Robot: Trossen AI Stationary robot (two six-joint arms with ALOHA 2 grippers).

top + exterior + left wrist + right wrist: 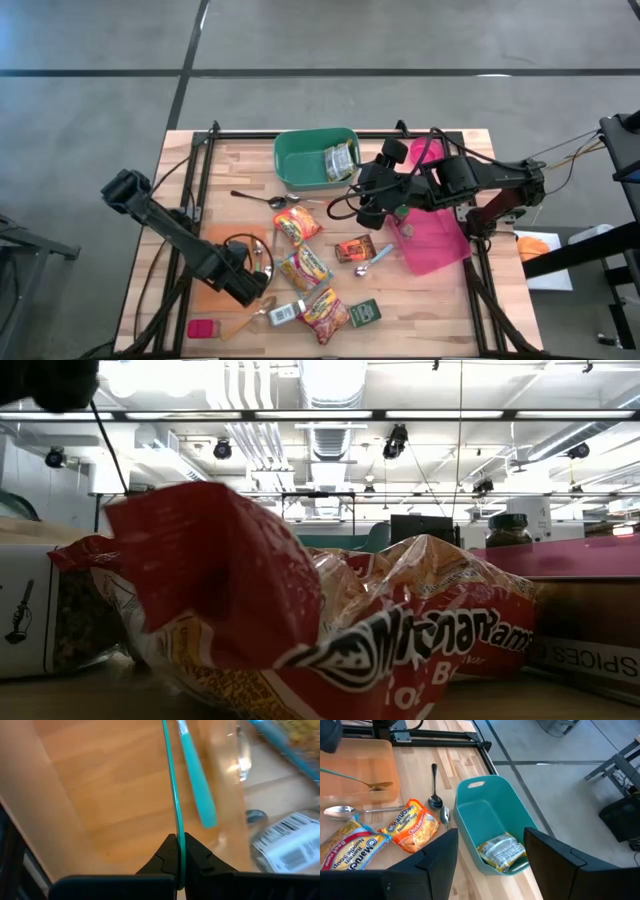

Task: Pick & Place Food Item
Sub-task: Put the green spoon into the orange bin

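Three ramen packets [298, 225] [305, 268] [325, 312] lie flat on the wooden table; the nearest one fills the low view [330, 630]. A silver packet [501, 851] lies in the green bin [318, 160]. My left gripper [247, 286] points down over the orange board [215, 270], shut on a thin teal-handled spoon [172, 780]. My right gripper [490, 851] hangs open and high beside the bin, between it and the pink tray [435, 240], with nothing between its fingers. My left gripper pinches the spoon's thin teal handle [176, 827] between its two fingertips, seen edge-on. The fingers come from above, pointing down. The handle slants away from the fingers, and the golden bowl [380, 785] sits at the orange board's surface.
A black spoon [255, 197] and silver spoons [300, 202] [340, 811] lie between board and bin. A blue-handled spoon [375, 255], small boxes [355, 248] [365, 313], a white-labelled clear bottle and a pink block [202, 328] are scattered near the front. A black frame rims the table.
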